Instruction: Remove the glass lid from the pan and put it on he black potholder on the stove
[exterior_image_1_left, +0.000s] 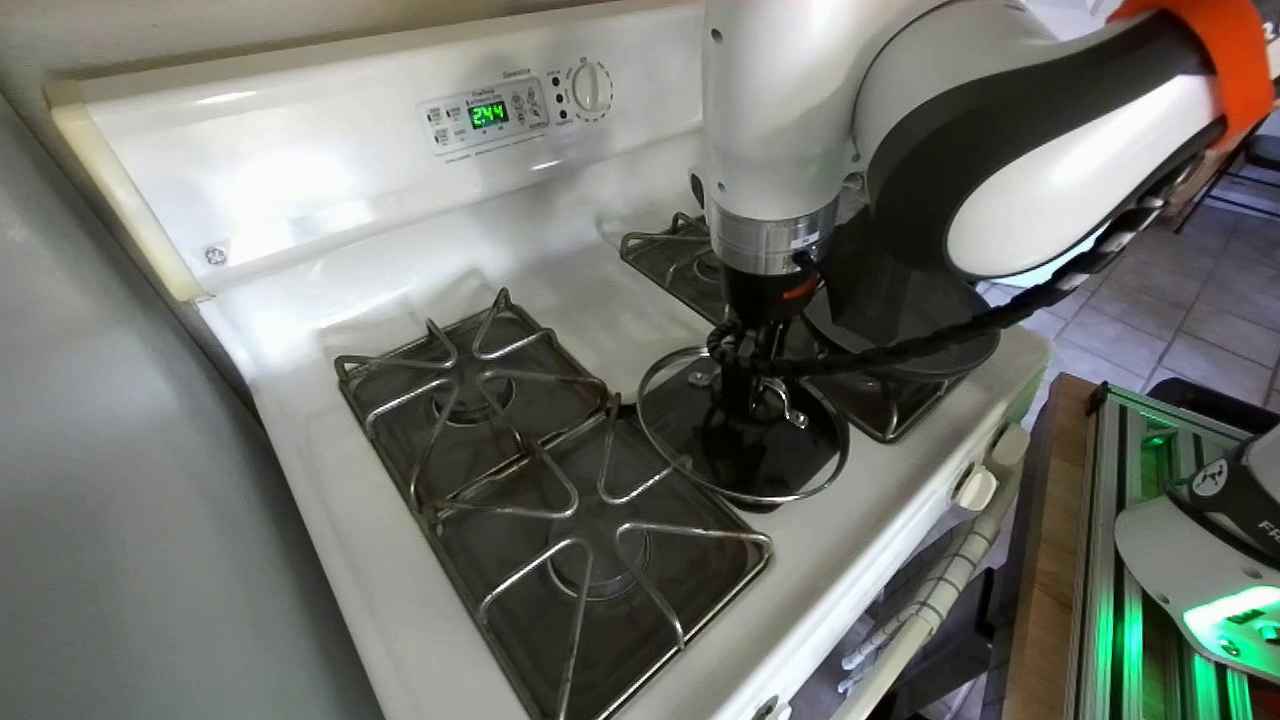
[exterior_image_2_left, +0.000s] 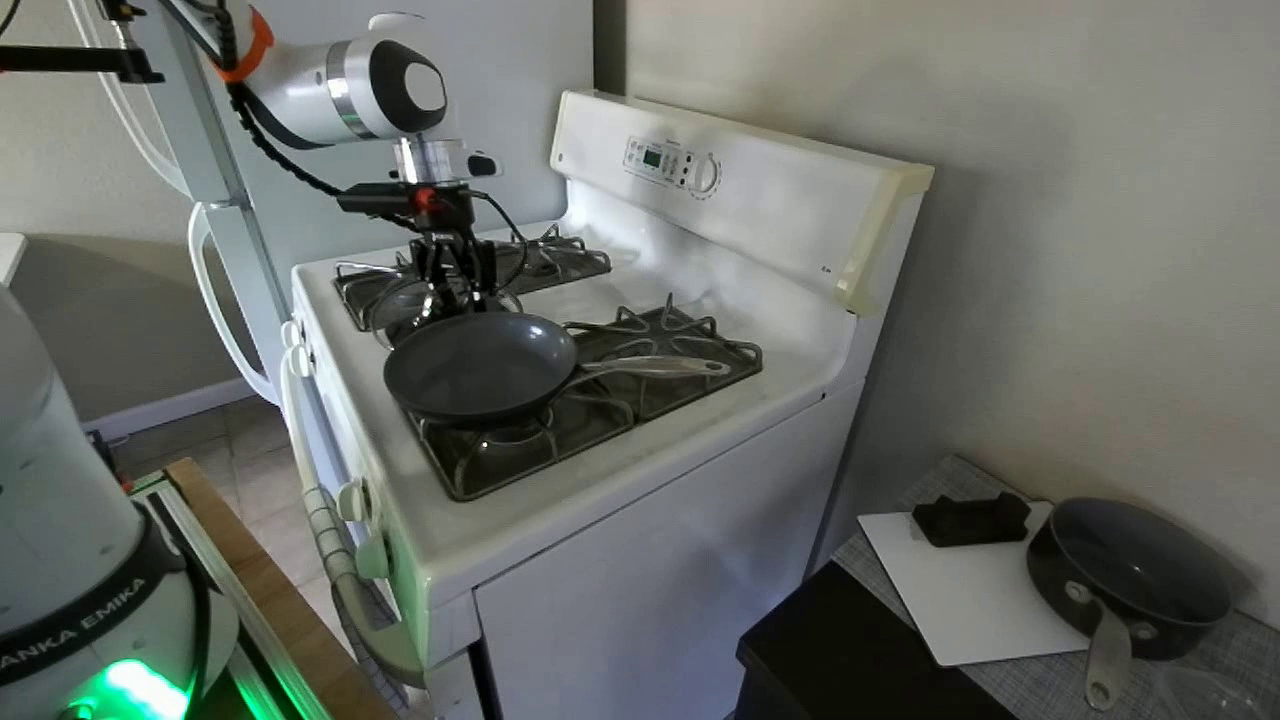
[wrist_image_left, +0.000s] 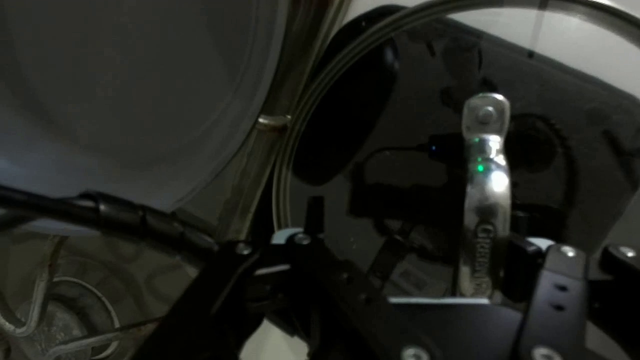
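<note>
The glass lid (exterior_image_1_left: 825, 465) rests on the white stove (exterior_image_1_left: 560, 250), between the grates; it also shows in the wrist view (wrist_image_left: 485, 200), with its shiny metal handle. A dark flat pad, the black potholder (wrist_image_left: 575, 95), shows through the glass beneath it. The dark frying pan (exterior_image_2_left: 485, 365) sits uncovered on the grate beside the lid; it also shows in the wrist view (wrist_image_left: 125, 90). My gripper (wrist_image_left: 417, 245) points down over the lid, its fingers apart on either side of the handle. The right finger is close to the handle; whether they touch is unclear.
Raised burner grates (exterior_image_1_left: 600, 540) stand beside the lid. The pan's handle (exterior_image_2_left: 660, 367) points toward the back of the stove. A smaller dark pot (exterior_image_2_left: 1130, 580) and a black object (exterior_image_2_left: 970, 520) are on a white board on the side counter. A fridge (exterior_image_2_left: 500, 120) stands beyond the stove.
</note>
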